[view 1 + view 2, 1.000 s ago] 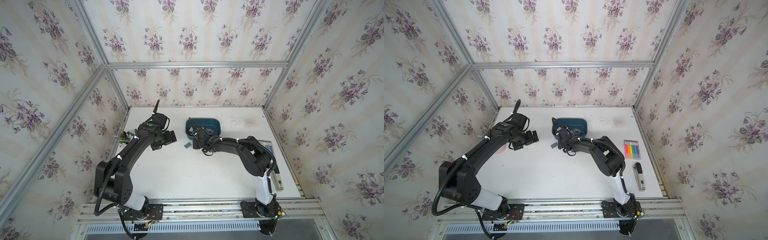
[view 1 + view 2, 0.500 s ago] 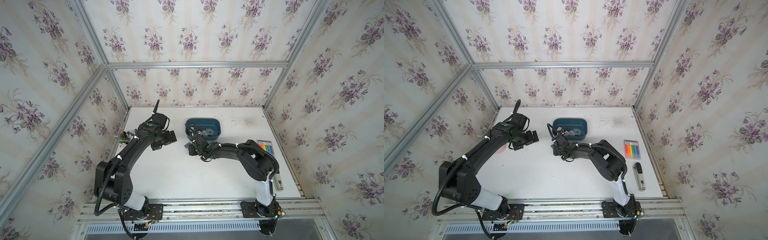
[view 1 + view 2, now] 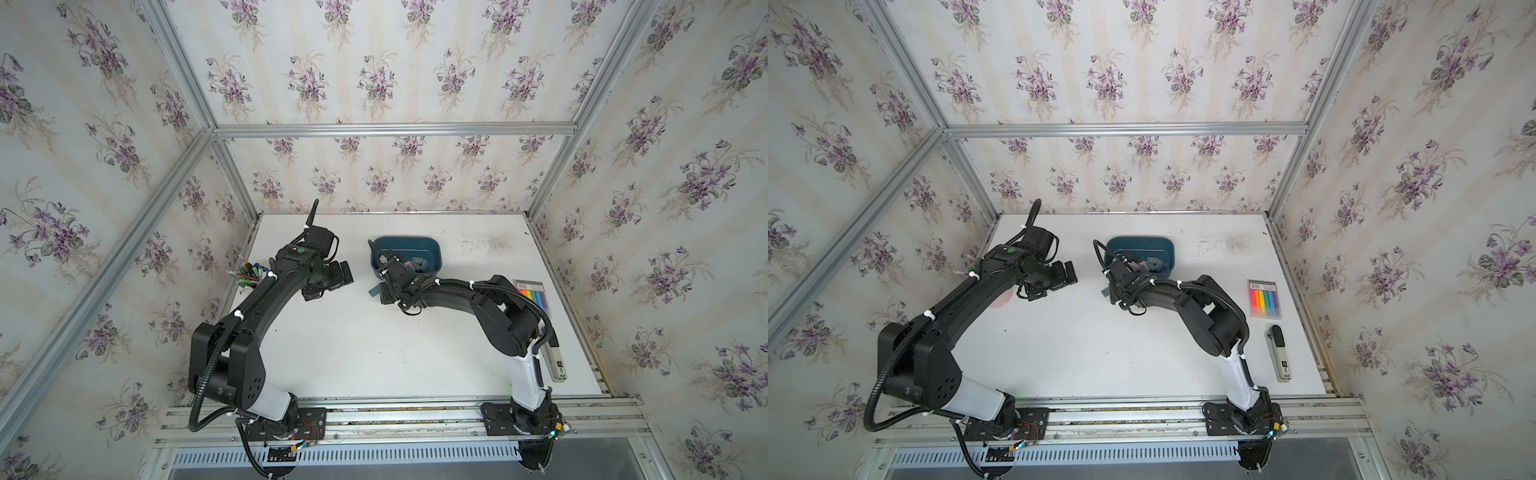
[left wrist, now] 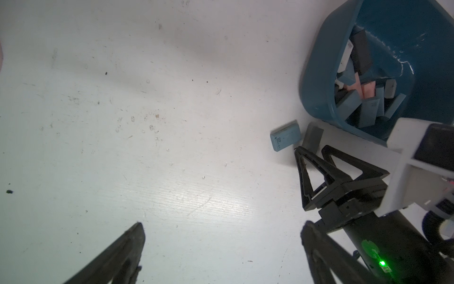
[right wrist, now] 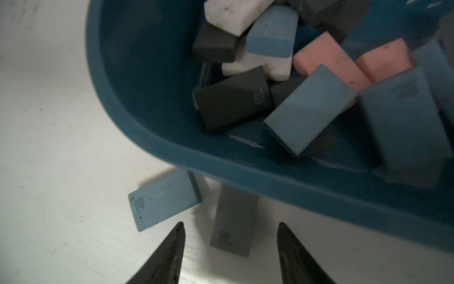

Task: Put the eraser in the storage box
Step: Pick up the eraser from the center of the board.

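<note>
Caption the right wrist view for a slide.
Right gripper, jaws apart, poised over a grey eraser beside a light blue eraser, both on the table outside the storage box.

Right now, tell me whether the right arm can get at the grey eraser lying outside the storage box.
Probably yes. The right gripper is open, with its jaws on either side of the grey eraser and nothing between them. The blue eraser lies close beside it but apart.

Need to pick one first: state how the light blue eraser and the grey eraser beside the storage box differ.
The grey eraser lies in line between the fingertips of the open right gripper; the light blue eraser lies outside them. The grey eraser points lengthwise at the storage box; the light blue eraser lies roughly along its rim. Both lie flat on the table outside the box, marked 4B.
</note>
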Controlling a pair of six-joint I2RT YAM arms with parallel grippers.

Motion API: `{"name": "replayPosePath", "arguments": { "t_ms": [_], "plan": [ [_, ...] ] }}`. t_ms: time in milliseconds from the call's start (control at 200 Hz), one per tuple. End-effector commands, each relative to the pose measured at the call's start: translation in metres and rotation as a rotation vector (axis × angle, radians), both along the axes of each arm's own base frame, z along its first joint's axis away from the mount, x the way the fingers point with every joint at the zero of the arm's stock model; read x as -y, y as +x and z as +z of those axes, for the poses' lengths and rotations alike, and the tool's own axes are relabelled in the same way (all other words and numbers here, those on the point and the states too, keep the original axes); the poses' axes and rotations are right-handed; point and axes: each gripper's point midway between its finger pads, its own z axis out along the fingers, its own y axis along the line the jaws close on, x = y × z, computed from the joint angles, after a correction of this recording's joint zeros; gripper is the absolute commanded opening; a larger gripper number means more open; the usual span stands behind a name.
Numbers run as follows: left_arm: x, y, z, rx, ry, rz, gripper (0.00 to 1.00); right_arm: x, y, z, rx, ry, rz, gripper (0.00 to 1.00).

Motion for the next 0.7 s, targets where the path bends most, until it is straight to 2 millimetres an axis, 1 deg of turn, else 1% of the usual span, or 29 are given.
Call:
{"name": "replayPosePath", "arguments": {
  "t_ms": [0,55,240,440,540,694],
  "plan": [
    [0.000,0.003,0.002,0.015,-0.003,-0.002,0.99,0.009,-0.003,-0.006,-0.006,-0.030,-0.028,0.59],
    [0.000,0.004,0.003,0.017,-0.006,-0.001,0.99,0.009,-0.005,-0.008,-0.011,-0.020,-0.024,0.58],
    [0.000,0.004,0.002,0.014,-0.014,0.004,0.99,0.011,-0.006,-0.016,-0.025,-0.038,-0.028,0.53],
    [-0.001,0.003,0.003,0.016,-0.011,0.007,0.99,0.011,-0.002,-0.016,-0.032,-0.064,-0.040,0.45],
    [-0.001,0.003,0.003,0.016,-0.010,0.006,0.99,0.010,-0.004,-0.017,-0.043,-0.057,-0.041,0.42],
    [-0.001,0.004,0.003,0.016,-0.012,0.008,0.99,0.015,-0.009,-0.023,-0.063,-0.070,-0.053,0.39]
  ]
}}
